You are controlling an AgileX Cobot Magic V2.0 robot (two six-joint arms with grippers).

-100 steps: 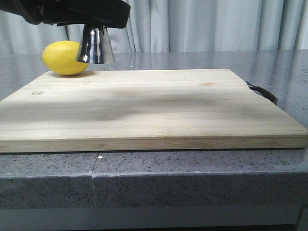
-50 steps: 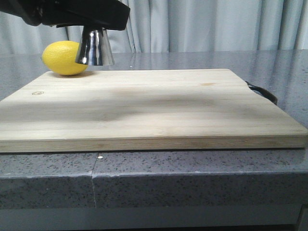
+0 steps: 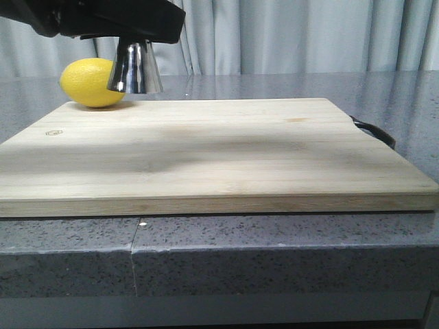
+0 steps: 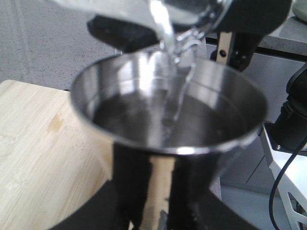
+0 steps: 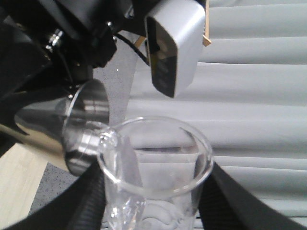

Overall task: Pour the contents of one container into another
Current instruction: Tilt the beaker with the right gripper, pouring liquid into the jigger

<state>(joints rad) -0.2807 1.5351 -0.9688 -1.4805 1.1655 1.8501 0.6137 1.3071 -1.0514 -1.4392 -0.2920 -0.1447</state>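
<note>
My left gripper (image 4: 165, 194) is shut on the waist of the shiny steel jigger (image 4: 168, 110) and holds it in the air above the far left of the board. Its upper cup holds clear liquid. The glass beaker (image 5: 156, 158) sits tilted between the black fingers (image 5: 84, 201) of my right gripper (image 5: 156, 196), its spout over the jigger's (image 5: 72, 129) rim. A thin stream (image 4: 168, 33) runs from the beaker (image 4: 187, 9) into the cup. In the front view only the jigger's lower cone (image 3: 136, 68) shows under the left gripper (image 3: 137, 27); the beaker is out of frame.
A yellow lemon (image 3: 84, 82) lies just behind the jigger at the far left. The wooden cutting board (image 3: 206, 151) covers most of the grey stone counter (image 3: 274, 253). A black handle (image 3: 374, 130) sticks out at the board's right edge.
The jigger sits as before in the left gripper. Nothing has moved.
</note>
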